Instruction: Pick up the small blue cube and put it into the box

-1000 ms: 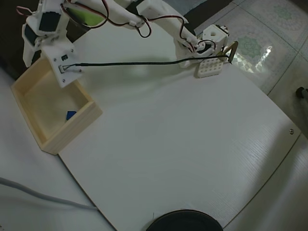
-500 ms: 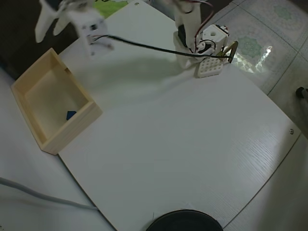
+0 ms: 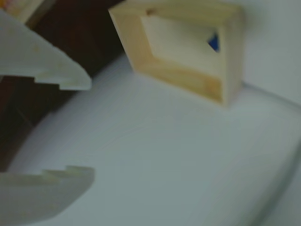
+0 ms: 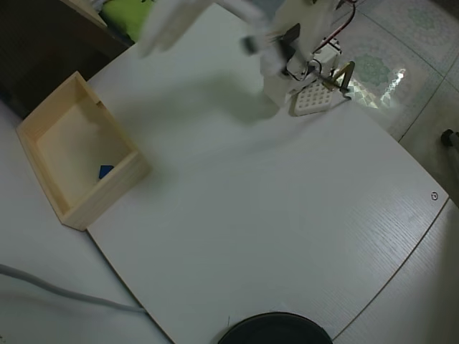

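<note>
The small blue cube (image 4: pixel 106 171) lies inside the box (image 4: pixel 123 180), near its wall closest to the table's middle. The box is a pale wooden tray at the left of the overhead view. In the wrist view the cube (image 3: pixel 214 42) shows as a blue speck in the box (image 3: pixel 188 80), far ahead at the top. My gripper (image 3: pixel 89 129) is open, its two white fingers (image 3: pixel 42 61) spread with nothing between them. In the overhead view the gripper (image 4: pixel 154 39) is a motion-blurred white streak high above the table's far side, well away from the box.
The arm's base (image 4: pixel 287 64) stands at the table's far edge beside a small white perforated block (image 4: pixel 312 100). A dark round object (image 4: pixel 272 330) sits at the near edge. A grey cable (image 4: pixel 57 294) runs at the lower left. Tiled floor lies to the right.
The arm has lifted away from above the box and swung right, toward its base. The blue cube stays where it was, inside the box.
</note>
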